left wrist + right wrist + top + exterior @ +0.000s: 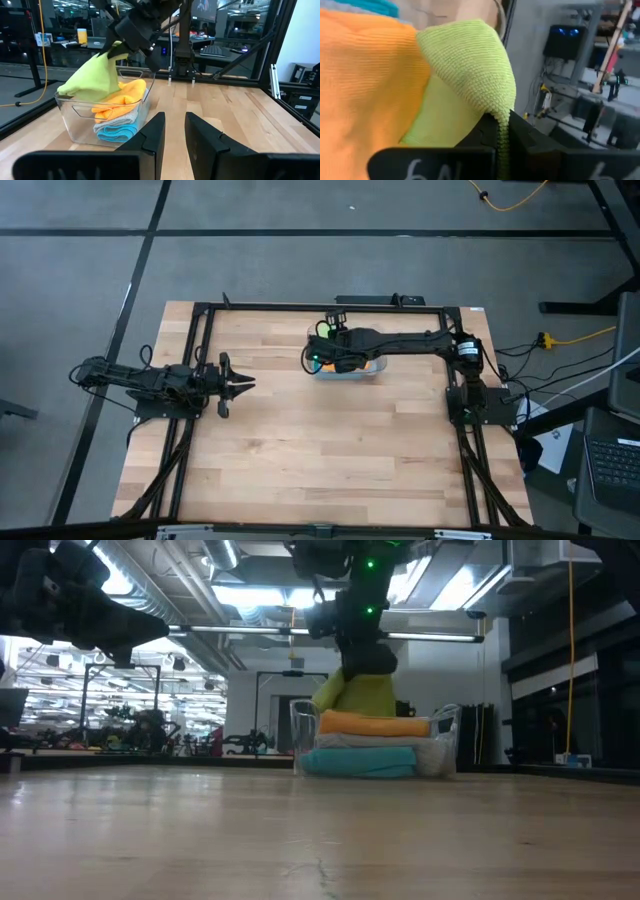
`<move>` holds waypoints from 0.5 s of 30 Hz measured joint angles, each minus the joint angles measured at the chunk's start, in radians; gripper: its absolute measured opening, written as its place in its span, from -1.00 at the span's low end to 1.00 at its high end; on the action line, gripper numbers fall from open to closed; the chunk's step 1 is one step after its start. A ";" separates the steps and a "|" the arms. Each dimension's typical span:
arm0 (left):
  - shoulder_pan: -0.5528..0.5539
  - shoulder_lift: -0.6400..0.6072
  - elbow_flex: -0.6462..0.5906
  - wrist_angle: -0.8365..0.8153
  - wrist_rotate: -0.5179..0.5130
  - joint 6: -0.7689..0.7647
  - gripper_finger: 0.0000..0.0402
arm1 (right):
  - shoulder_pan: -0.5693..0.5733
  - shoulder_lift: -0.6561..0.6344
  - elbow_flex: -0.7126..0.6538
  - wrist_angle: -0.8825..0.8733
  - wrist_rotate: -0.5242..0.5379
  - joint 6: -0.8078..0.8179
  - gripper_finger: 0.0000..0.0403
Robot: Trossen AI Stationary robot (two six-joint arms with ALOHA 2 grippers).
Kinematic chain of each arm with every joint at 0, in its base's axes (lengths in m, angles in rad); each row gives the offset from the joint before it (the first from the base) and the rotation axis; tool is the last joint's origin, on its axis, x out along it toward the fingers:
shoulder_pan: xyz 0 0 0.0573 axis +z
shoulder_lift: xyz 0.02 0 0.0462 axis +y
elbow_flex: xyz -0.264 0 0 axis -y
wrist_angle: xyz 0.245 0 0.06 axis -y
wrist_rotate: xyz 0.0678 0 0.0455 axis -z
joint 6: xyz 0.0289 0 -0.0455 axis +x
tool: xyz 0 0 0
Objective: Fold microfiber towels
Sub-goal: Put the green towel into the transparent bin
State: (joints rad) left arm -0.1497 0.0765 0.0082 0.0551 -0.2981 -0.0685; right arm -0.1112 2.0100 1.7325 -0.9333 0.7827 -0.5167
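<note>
Four towels: all at the bin (70,117), far middle of the worktop (320,440); none laid out yet.
Stack: teal towel (117,132) lowest, grey towel (125,117) next, orange towel (122,97) above.
Green towel (95,80): topmost, one corner lifted, the rest draped on the stack.
Right hand (502,132): directly above the bin, clenched on that green corner, cloth pinched between its fingers.
Left hand (175,135): at the left side of the worktop, well apart from the bin, partly parted, holding nothing.
Key relation: green towel hangs straight below the right hand; right arm much nearer than left.
Judgement: next likely the right hand opens and lets go of the green towel, leaving it at the bin.
</note>
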 joint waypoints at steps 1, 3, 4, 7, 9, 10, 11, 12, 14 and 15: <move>0.000 0.000 0.000 0.000 0.000 0.000 -0.67 | 0.000 -0.001 -0.007 0.009 -0.015 -0.020 -0.94; 0.000 0.000 0.000 0.000 0.000 0.000 -0.67 | 0.000 -0.003 -0.032 0.021 -0.044 -0.051 -0.94; 0.000 0.000 0.000 0.000 0.000 0.000 -0.67 | 0.000 -0.002 -0.045 0.018 -0.053 -0.059 -0.94; 0.000 0.000 0.000 0.000 0.000 0.000 -0.67 | 0.000 -0.001 -0.073 0.009 -0.101 -0.043 -0.94; 0.000 0.000 0.000 0.000 0.000 0.000 -0.67 | 0.000 -0.001 -0.086 0.004 -0.160 -0.020 -0.92; 0.000 0.000 0.000 0.000 0.000 0.000 -0.67 | 0.000 -0.001 -0.090 0.000 -0.182 -0.003 -0.89; 0.000 0.000 0.000 0.000 0.000 0.000 -0.67 | 0.000 -0.001 -0.092 -0.007 -0.204 0.021 -0.84; 0.000 0.000 0.000 0.000 0.000 0.000 -0.67 | 0.000 -0.001 -0.093 -0.019 -0.222 0.048 -0.79; 0.000 0.000 0.000 0.000 0.000 0.000 -0.67 | 0.000 -0.001 -0.090 -0.054 -0.254 0.084 -0.67; 0.000 0.000 0.000 0.000 0.000 0.000 -0.67 | 0.000 -0.001 -0.083 -0.088 -0.277 0.098 -0.62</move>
State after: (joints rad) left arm -0.1493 0.0765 0.0082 0.0551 -0.2980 -0.0685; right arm -0.1112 2.0090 1.6499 -1.0211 0.5060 -0.4184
